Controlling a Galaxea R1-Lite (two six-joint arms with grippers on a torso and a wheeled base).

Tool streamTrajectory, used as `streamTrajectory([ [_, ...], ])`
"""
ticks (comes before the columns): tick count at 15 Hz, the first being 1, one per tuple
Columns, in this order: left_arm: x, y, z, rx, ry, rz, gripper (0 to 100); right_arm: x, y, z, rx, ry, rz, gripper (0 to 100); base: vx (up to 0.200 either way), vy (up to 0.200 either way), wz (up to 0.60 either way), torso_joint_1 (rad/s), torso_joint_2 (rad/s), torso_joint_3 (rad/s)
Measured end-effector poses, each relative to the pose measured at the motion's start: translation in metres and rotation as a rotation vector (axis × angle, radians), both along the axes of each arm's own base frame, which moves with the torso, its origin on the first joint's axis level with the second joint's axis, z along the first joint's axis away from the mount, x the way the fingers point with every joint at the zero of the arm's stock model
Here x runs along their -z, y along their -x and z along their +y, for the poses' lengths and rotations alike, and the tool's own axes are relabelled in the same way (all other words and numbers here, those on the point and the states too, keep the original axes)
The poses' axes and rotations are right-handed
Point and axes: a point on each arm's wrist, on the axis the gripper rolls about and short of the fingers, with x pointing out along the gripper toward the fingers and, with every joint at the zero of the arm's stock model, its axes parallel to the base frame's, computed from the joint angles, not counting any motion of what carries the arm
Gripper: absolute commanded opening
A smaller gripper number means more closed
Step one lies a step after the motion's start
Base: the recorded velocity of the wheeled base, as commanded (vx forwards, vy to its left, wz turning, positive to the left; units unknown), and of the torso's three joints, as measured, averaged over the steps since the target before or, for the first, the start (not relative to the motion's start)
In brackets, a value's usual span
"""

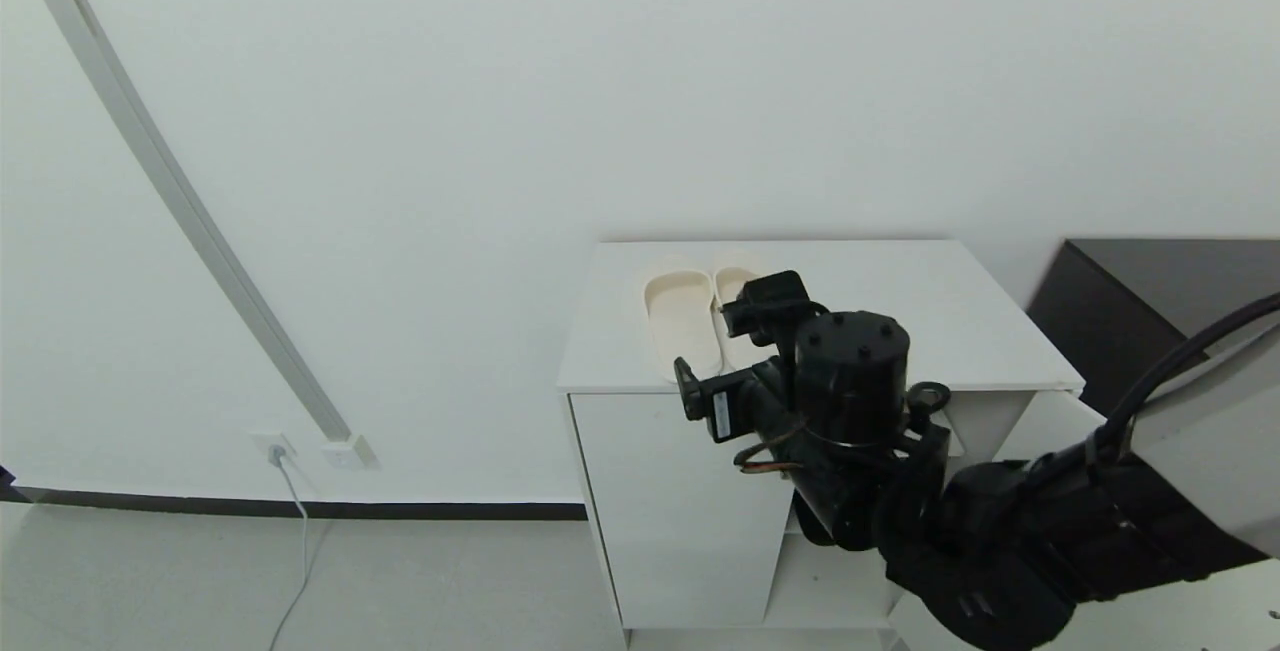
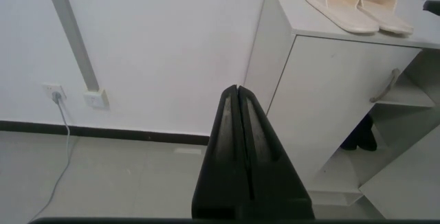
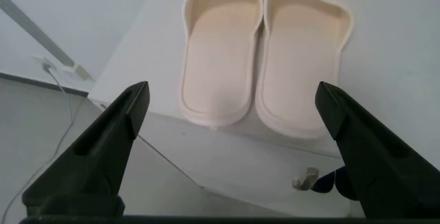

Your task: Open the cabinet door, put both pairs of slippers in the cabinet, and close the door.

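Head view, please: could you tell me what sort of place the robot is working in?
Probably a home-style entryway, perhaps a mock-up: a white shoe cabinet against a plain wall, cream slippers on top, and a wall socket with a cable plugged in.

The right arm [image 1: 850,381] hides much of one slipper [image 1: 733,283] and the cabinet's [image 1: 980,331] open side. A dark thing [image 2: 362,136] inside sits half behind the door [image 2: 330,100], too dim to name.
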Motion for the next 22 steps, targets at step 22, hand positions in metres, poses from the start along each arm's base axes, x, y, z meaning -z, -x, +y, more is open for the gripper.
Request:
streamTrajectory([
  [22,0.0,0.0,0.0,0.001,0.002,0.0,0,0.012,-0.036,0.01,0.093,-0.078,0.151,100,0.055,0.0,0.0,0.0,0.0,0.001],
])
